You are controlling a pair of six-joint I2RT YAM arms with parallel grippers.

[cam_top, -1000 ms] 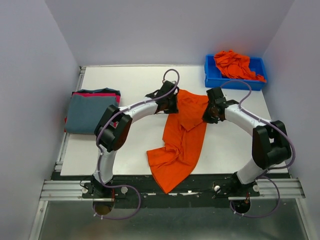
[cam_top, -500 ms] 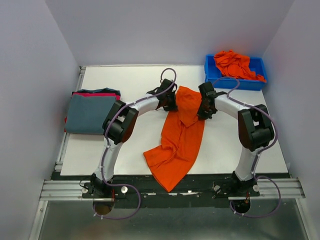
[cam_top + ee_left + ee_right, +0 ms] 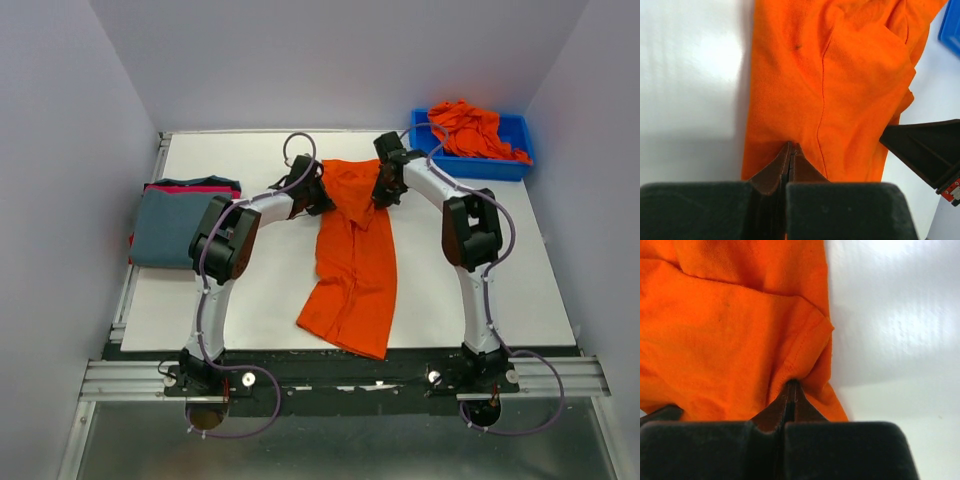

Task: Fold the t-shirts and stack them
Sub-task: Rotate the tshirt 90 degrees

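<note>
An orange t-shirt point(image 3: 355, 270) lies stretched lengthwise down the middle of the table, its far end held between both grippers. My left gripper point(image 3: 325, 194) is shut on the shirt's far left edge; in the left wrist view the fingertips point(image 3: 791, 146) pinch the orange cloth point(image 3: 840, 75). My right gripper point(image 3: 378, 192) is shut on the far right edge, its tips point(image 3: 792, 383) biting a hemmed fold of the cloth point(image 3: 730, 330). A folded grey-blue t-shirt point(image 3: 178, 225) lies on a red-pink one point(image 3: 190, 187) at the left. More orange t-shirts point(image 3: 468, 128) are heaped in the bin.
The blue plastic bin point(image 3: 440, 160) stands at the far right corner, close behind the right arm. The folded stack sits against the table's left edge. Grey walls close in on both sides and the back. The shirt's near end point(image 3: 345, 335) lies by the front edge.
Both grippers have moved toward the far side of the table, pulling the orange shirt with them. The cloth has drawn straighter and its near end has come up off the front rail.
</note>
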